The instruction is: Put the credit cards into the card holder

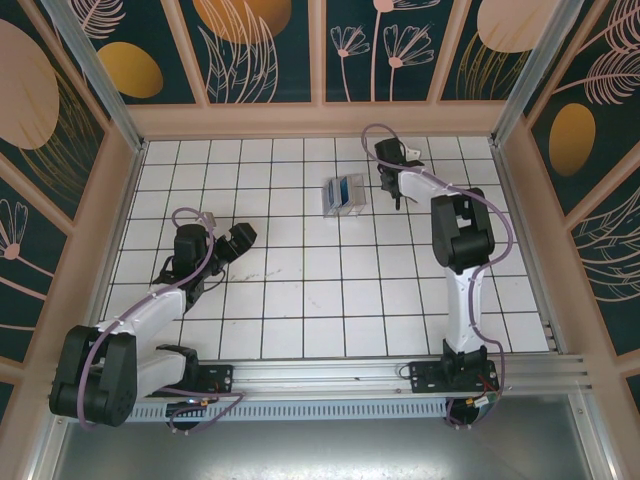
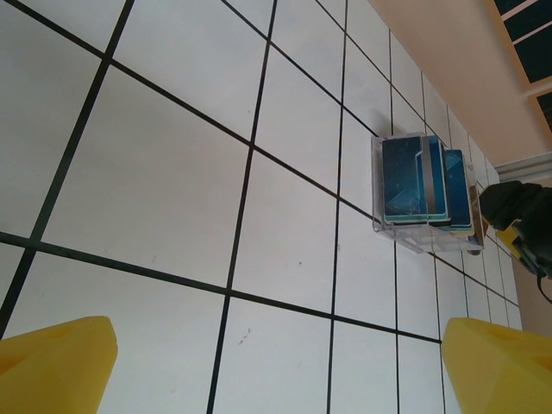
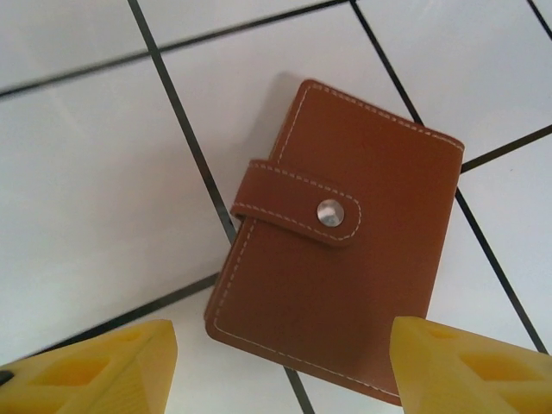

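Currently the holder (image 3: pixel 336 241) lies snapped shut on the surface (image 3: pixel 86 129) beneath the spread right pincer (image 3: pixel 276 366); likely light and slick, best pinched across its long edges. Left pincer (image 2: pixel 276 371) gapes empty, facing the boxed cards (image 2: pixel 405 177).

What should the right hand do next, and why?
Probably lower the right hand onto the holder to undo its strap: the hand hovers open right above it, the snap is fastened, and the cards sit in the clear box.
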